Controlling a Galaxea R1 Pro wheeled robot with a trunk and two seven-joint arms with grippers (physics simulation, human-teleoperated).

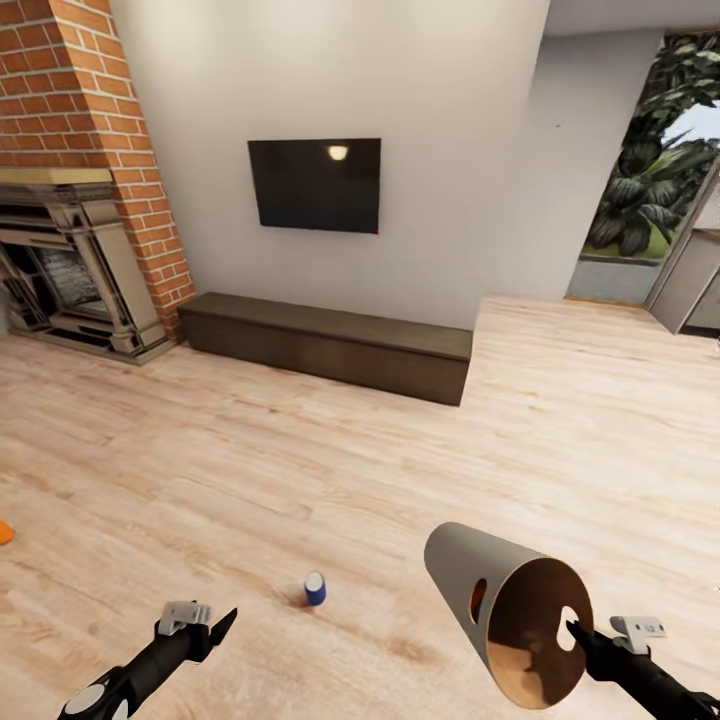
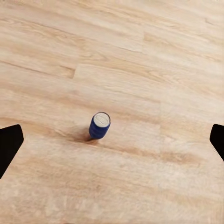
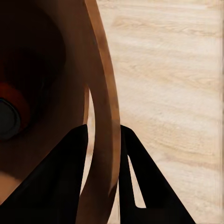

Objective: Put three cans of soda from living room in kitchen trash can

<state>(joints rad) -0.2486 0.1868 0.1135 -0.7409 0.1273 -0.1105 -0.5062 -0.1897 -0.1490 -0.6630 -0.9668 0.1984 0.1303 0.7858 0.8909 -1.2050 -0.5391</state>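
— One can stands right below my left hand (image 1: 215, 628): the blue can (image 1: 315, 588), upright on the wood floor (image 1: 330, 470), a little ahead of the fingers and towards the bin side. From the left wrist it sits between my two fingertips (image 2: 9, 144), well apart from both. That hand is spread wide and carries nothing.

— And the bin?

— My right hand (image 1: 578, 634) has it. The bin (image 1: 480, 590) is lifted off the floor, tipped on its side, mouth turned back at me. My fingers (image 3: 60, 182) pinch its rim, one inside, one outside, clenched on the wall. Deep in it I see something dark with a red-orange edge (image 3: 9, 109); likely a can, though I cannot tell for sure.

— The other cans?

— An orange scrap (image 1: 4, 532) shows at the far left edge of the floor. Maybe a can; too cut off to say.

— So how do you take the blue one?

— I'd come straight down, keep the can centred between the fingers, and squeeze around its middle, not its top. It is light and narrow, so a fingertip brushing it first would knock it over and send it rolling. I'd also hold the bin steady, mouth up a bit, so nothing slides out.
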